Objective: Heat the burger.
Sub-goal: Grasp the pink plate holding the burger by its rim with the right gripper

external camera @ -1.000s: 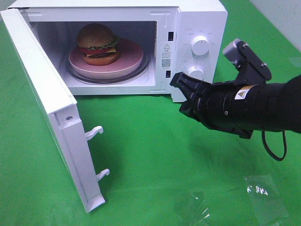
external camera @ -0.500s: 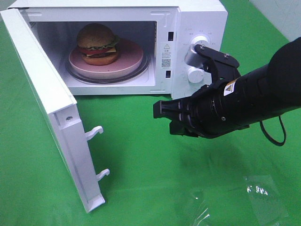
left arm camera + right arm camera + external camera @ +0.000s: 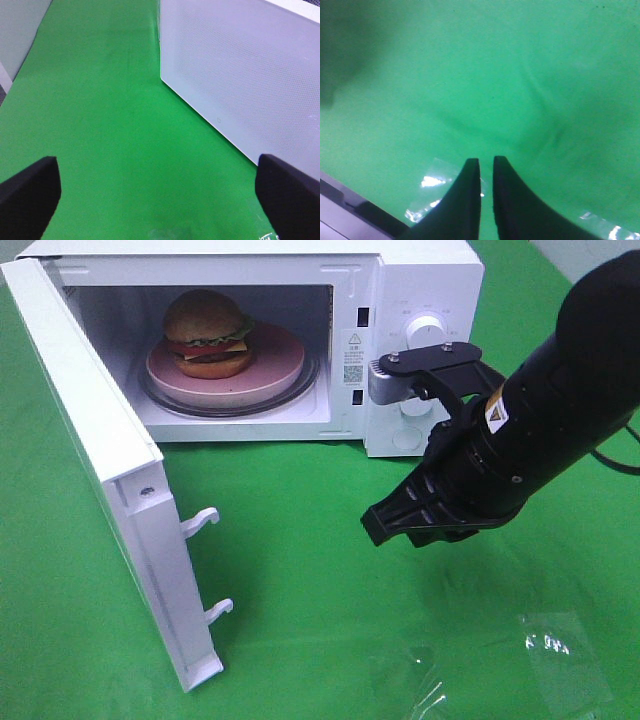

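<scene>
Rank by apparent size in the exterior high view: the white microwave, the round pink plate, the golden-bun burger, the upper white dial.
Largest to smallest:
1. white microwave
2. round pink plate
3. burger
4. upper white dial, partly hidden

Microwave [image 3: 420,280] door [image 3: 100,470] stands wide open. Burger [image 3: 207,333] sits on pink plate [image 3: 285,365] inside. Right gripper [image 3: 378,524], jaws nearly together and holding nothing, hangs over green cloth [image 3: 290,580] in front of the control knobs. Clear plastic sheets [image 3: 560,660] lie nearby.
</scene>
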You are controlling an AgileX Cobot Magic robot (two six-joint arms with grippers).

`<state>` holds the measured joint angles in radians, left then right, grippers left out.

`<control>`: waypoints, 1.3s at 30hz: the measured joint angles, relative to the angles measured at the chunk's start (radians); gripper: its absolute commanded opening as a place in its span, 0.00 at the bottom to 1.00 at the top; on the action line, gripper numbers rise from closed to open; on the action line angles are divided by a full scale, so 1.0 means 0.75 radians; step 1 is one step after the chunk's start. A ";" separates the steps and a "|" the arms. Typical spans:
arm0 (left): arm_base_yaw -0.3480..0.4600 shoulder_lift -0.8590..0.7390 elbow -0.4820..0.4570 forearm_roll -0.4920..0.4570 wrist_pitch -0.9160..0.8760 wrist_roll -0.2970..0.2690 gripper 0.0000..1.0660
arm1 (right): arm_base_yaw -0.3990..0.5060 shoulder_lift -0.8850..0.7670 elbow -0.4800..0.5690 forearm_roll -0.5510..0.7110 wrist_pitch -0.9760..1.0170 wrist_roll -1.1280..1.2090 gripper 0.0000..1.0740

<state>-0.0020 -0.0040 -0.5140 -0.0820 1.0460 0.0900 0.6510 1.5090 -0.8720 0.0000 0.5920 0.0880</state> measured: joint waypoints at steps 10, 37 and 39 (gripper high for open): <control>0.000 0.000 0.000 0.000 0.000 0.000 0.92 | 0.000 0.000 -0.125 -0.133 0.201 -0.455 0.11; 0.000 0.000 0.000 0.000 0.000 0.000 0.92 | 0.000 0.000 -0.171 -0.361 -0.163 -1.717 0.63; 0.000 0.000 0.000 0.000 0.000 0.000 0.92 | 0.000 0.000 -0.171 -0.369 -0.197 -1.717 0.75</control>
<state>-0.0020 -0.0040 -0.5140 -0.0820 1.0460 0.0900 0.6510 1.5090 -1.0000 -0.2770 0.4440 -1.2000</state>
